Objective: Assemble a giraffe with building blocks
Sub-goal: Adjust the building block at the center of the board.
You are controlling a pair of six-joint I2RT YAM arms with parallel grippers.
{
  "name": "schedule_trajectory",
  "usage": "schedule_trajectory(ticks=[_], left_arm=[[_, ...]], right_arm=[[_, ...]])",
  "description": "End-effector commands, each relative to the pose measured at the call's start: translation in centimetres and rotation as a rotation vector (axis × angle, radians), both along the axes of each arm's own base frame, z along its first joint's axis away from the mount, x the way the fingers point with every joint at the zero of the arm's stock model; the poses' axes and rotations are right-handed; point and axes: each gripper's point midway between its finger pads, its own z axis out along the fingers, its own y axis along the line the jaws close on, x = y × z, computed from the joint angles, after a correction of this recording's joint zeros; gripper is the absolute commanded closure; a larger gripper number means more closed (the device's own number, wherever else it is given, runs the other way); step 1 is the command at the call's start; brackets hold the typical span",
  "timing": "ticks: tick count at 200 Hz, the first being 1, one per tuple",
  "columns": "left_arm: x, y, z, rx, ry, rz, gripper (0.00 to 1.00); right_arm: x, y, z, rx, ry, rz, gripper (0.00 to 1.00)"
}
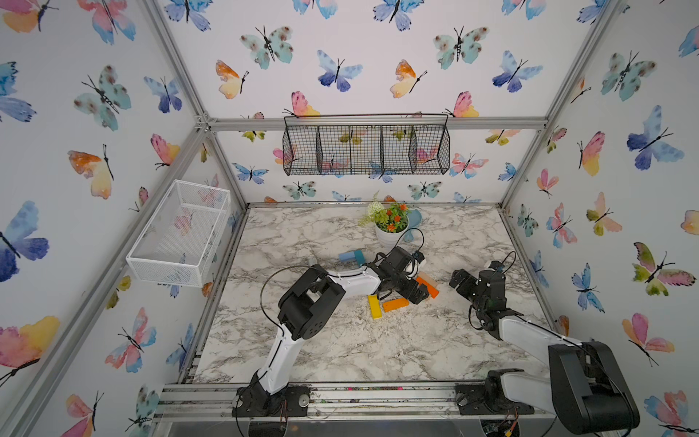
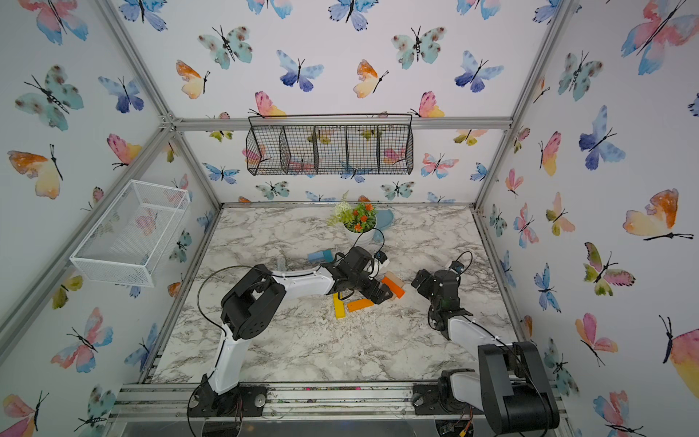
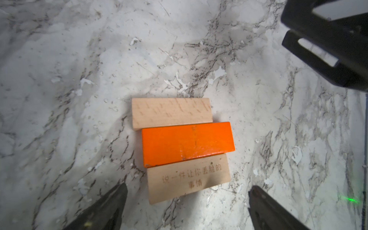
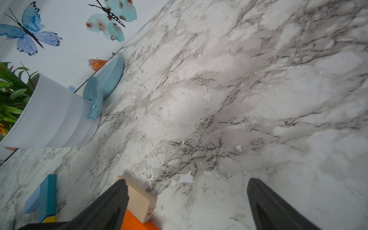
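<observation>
The marble tabletop [image 1: 340,340] fills the floor in front of me. The left hand [image 3: 187,191] reaches over its middle, fingers spread wide and empty, hanging above three of the building blocks [image 1: 429,289]. The right hand [image 1: 459,280] sits just to the right of that pile, spread as well and gripping nothing. Toward the back stands a white flower pot [image 1: 391,234], with a pale-blue scoop [image 4: 105,79] just beside it.

The blocks lie loose around the middle of the tabletop, not built into any figure. Under the left hand, an orange block [image 3: 187,143] sits between a plain wood block [image 3: 171,112] and an engraved wood block [image 3: 188,178], long sides touching. Nearer the front, a second orange block [image 1: 395,304] touches a yellow block [image 1: 374,307]. Behind the left wrist, a light-blue block [image 1: 345,257] and a teal block [image 1: 359,257] lie pressed together.
</observation>
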Motion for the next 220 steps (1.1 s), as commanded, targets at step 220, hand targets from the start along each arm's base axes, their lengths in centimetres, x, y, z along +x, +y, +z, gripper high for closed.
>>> schedule_trajectory(ticks=[220], left_arm=[[2.3,-0.4,3.2,-0.133,0.028,0.008,0.02]], right_arm=[[-0.3,0.1,1.4,0.007,-0.067,0.012,0.02]])
